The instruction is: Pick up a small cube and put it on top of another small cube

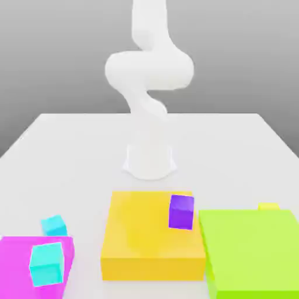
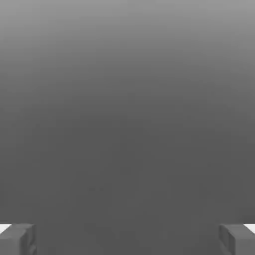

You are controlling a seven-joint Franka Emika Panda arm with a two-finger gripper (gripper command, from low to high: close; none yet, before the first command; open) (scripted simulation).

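Backdrop: you face a plain grey wall, lighter toward the top.
Furniture: you have one white table (image 1: 70, 152).
Light: soft, even, with faint shadows on the tabletop.

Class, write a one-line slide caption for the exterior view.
White robot arm behind an orange block carrying a purple cube; small yellow cube peeks past the green block.

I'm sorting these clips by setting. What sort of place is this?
Likely a simulated tabletop workspace, not a real room: a plain white table, a featureless grey backdrop, a white robot arm, and flat-coloured blocks like the orange slab.
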